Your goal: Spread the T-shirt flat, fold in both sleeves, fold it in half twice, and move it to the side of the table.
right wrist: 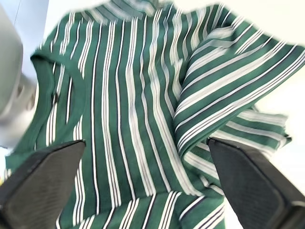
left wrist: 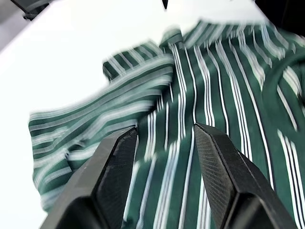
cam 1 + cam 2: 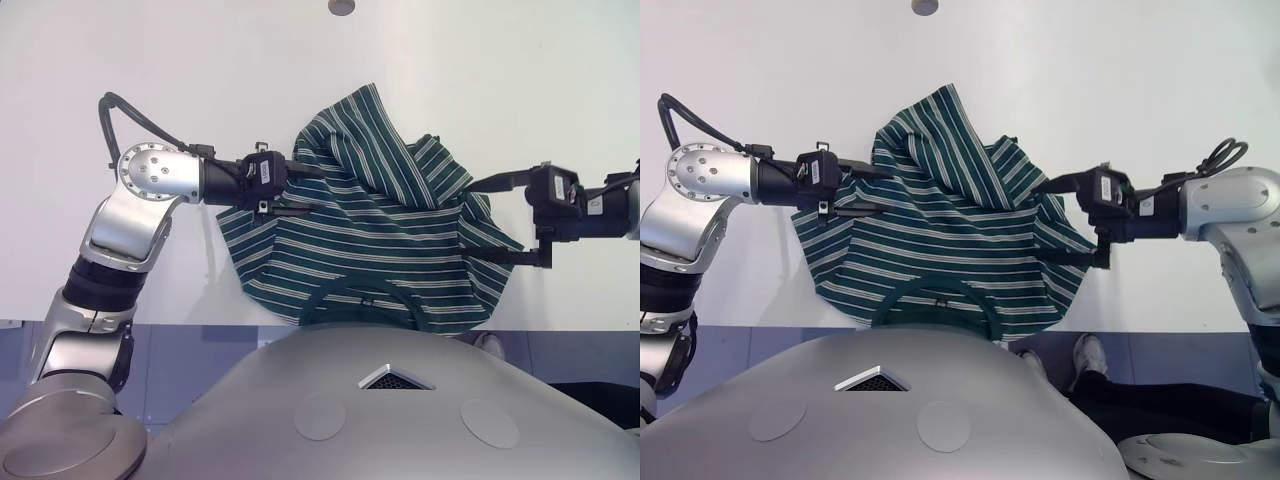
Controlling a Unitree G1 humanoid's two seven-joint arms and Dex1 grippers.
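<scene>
T-shirt location: The green T-shirt (image 3: 370, 230) with white stripes is lying on the white bench (image 3: 200, 60), directly in front of me and towards the bench's near edge.

T-shirt condition: It is lying crumpled, not flat. The far part is rising in a bunched peak, and a flap of striped fabric is folding over the right half.

Collar: The collar (image 3: 365, 295) is facing me and is lying at the near edge of the bench.

Left claw position: I am holding my left claw (image 3: 315, 190) over the left side of the T-shirt, pointing inwards towards its middle.

Left claw state: Its two fingers (image 2: 119, 157) are standing apart with a clear gap between them, and they are gripping nothing. Striped fabric is showing through the gap. I cannot tell whether the fingertips are touching the cloth.

Right claw position: I am holding my right claw (image 3: 480, 220) at the right side of the T-shirt, pointing inwards towards the left claw.

Right claw state: Its fingers (image 1: 248, 176) are spread wide, one towards the far side and one towards the near side, and they are clamping nothing. The T-shirt's right edge is lying between them.

Claw spacing: The two claws are facing each other from opposite sides, with the middle of the T-shirt between them.

Other item: A grey round disc (image 3: 341, 6) is sitting on the bench at its far side, well apart from the T-shirt.
</scene>
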